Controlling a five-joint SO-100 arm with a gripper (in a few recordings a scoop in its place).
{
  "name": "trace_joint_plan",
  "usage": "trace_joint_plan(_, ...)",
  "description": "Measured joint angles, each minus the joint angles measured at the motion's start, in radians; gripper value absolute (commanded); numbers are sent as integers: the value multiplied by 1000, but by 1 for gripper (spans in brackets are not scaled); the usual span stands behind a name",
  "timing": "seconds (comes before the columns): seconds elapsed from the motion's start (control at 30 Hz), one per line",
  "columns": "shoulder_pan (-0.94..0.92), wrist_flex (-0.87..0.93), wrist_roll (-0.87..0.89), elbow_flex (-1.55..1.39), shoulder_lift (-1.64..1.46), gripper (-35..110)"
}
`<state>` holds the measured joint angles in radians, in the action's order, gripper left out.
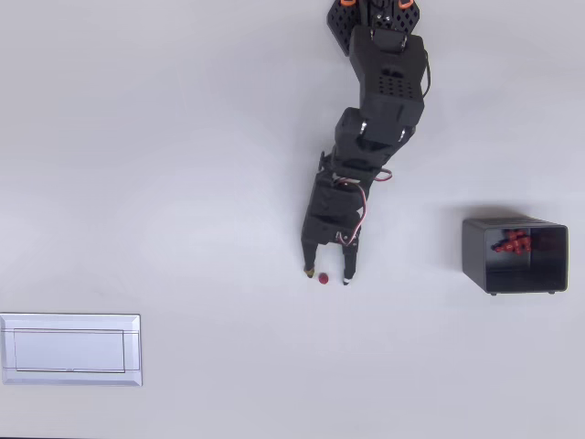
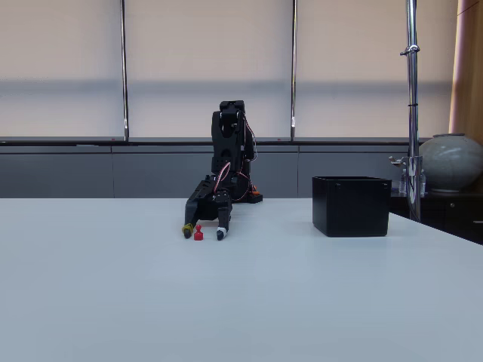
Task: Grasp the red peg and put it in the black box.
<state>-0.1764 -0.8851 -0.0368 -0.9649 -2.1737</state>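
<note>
Red peg (image 1: 324, 278) upright — black box (image 1: 515, 255) apparently holds pegs.

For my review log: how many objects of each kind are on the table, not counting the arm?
Loose red peg between the gripper fingers: 1
Black box (red pegs inside, too clustered to count): 1
Pale grey tray: 1
Total: 3
</note>
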Motion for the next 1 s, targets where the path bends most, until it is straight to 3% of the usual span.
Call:
trace_joint_plan(0.33, 0, -18, 0, -5, -15, 24)
trace_joint_plan(0.73, -3, -18, 21, -14, -20, 0)
trace_joint_plan(1.0, -3, 52, 9, -28, 2, 0)
